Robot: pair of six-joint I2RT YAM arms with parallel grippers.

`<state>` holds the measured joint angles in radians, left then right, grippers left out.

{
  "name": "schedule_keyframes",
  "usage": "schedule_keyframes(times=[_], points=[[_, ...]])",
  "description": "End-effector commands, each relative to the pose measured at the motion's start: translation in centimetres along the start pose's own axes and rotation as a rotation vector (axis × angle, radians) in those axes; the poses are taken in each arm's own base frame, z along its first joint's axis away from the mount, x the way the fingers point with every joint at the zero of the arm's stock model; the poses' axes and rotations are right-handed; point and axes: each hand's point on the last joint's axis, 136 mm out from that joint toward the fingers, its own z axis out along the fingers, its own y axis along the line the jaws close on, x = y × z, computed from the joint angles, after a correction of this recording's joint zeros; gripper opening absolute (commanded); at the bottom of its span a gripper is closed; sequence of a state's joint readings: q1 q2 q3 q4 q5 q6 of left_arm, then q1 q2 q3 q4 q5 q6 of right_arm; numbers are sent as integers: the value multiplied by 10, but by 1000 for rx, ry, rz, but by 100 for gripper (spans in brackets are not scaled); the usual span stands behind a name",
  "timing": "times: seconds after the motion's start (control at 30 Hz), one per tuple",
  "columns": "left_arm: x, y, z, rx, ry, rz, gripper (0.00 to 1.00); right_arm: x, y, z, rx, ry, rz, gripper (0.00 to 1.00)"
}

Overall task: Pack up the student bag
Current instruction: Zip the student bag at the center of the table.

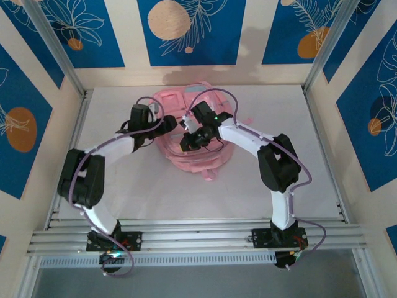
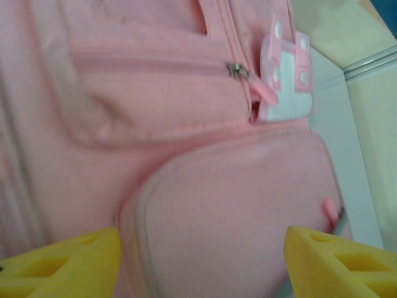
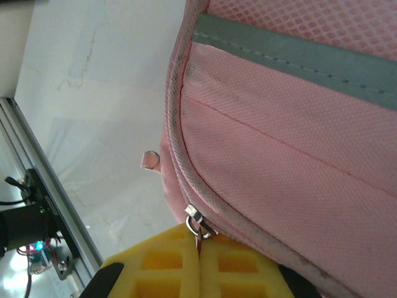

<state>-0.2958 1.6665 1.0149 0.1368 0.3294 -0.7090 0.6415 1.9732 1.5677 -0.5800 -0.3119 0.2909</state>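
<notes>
1. White tabletop (image 1: 124, 186), walled in by cream boards with blue panels, carries the bag (image 1: 186, 102) at its far middle. The bag lies slumped between the two arms.
2. The right claw (image 3: 200, 248) is pinched shut on the zipper tab. The metal slider (image 3: 194, 218) sits just above its yellow fingers (image 3: 161, 261), on the bag's piped edge. That tab looks thin, so a pull off the line of the track could draw it out of the pads. It could also wedge the slider where the seam curves.
3. The left claw (image 2: 201, 248) is open and grips nothing, its fingers spread to either side of the rounded front pocket (image 2: 236, 205). I cannot tell whether they touch the cloth.
4. Nothing pins the bag down. A tug on the zipper would probably drag the whole soft bag across the tabletop, and the slider would not move.
5. If the left claw closes where it hangs, it may gather only loose pocket fabric. That cloth could creep free, or pucker and tighten the track against the slider.
6. From above, both wrists crowd close together over the bag. A careless swing could knock one against the other, or snag a lilac cable (image 1: 211, 93).
</notes>
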Motion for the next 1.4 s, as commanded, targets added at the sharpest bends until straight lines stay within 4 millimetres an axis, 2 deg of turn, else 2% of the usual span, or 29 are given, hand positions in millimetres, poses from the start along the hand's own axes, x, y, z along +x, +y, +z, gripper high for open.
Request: schedule_keyframes(times=[0.0,0.13,0.23,0.3,0.5,0.57,0.63,0.8,0.9,0.97,1.07,1.2,1.37], points=[[21,5,-12,24,26,-165,69,-4,15,3,-79,-33,0,0],[51,12,-7,37,66,-246,67,2,18,8,-95,-42,11,0],[56,13,1,46,65,-265,63,8,23,12,-101,-31,3,0],[53,9,7,64,56,-266,50,14,24,14,-98,-14,1,0],[47,9,18,69,35,-259,1,31,15,8,-42,43,-11,0],[46,10,18,60,35,-240,0,39,6,3,7,71,-19,0],[45,12,15,40,35,-213,0,50,-11,-6,99,108,-29,0],[36,25,3,-17,31,-165,0,82,-82,-46,452,233,-29,0],[31,29,-1,-33,40,-141,0,93,-114,-70,590,268,9,0],[30,30,-1,-34,43,-134,0,94,-132,-84,650,261,29,0],[30,30,0,-25,50,-139,0,87,-163,-108,755,243,51,0],[29,31,-1,-22,65,-128,0,62,-209,-133,881,191,50,0],[31,27,-4,-20,115,-81,0,16,-250,-131,853,131,-153,0]])
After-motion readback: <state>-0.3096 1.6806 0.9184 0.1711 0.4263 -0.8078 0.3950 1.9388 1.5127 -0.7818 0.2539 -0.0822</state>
